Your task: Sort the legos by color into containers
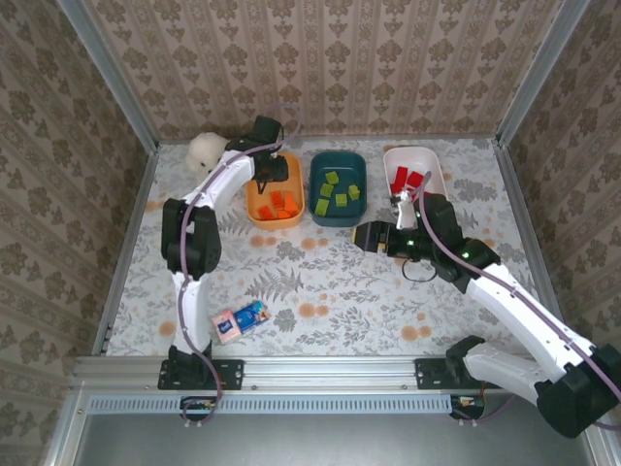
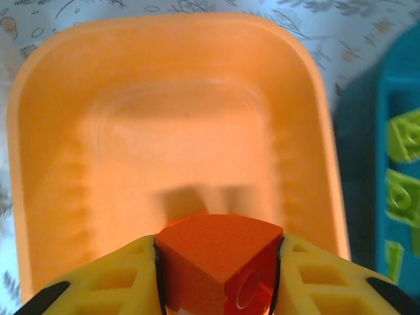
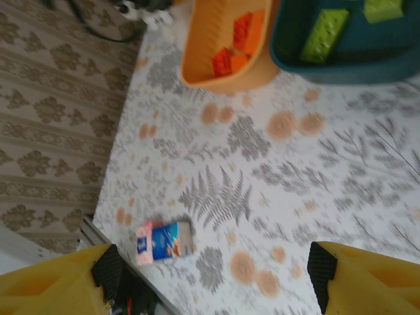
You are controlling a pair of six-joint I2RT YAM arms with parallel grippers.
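Note:
My left gripper (image 1: 270, 167) hangs over the back end of the orange tub (image 1: 254, 202). In the left wrist view it (image 2: 220, 259) is shut on an orange brick (image 2: 216, 252) above the bare floor of that tub (image 2: 46, 164). Several orange bricks (image 1: 281, 204) lie at the tub's near end. The dark teal tub (image 1: 315, 184) holds several lime green bricks (image 1: 338, 189), and the white tub (image 1: 435, 170) holds red bricks (image 1: 408, 179). My right gripper (image 1: 367, 236) hovers over the table in front of the teal tub, open and holding nothing (image 3: 215, 275).
A white plush dog (image 1: 205, 152) sits at the back left beside the orange tub. A flat pink-and-blue packet (image 1: 240, 320) lies near the front left edge, also seen in the right wrist view (image 3: 163, 241). Patterned walls close in the table on three sides.

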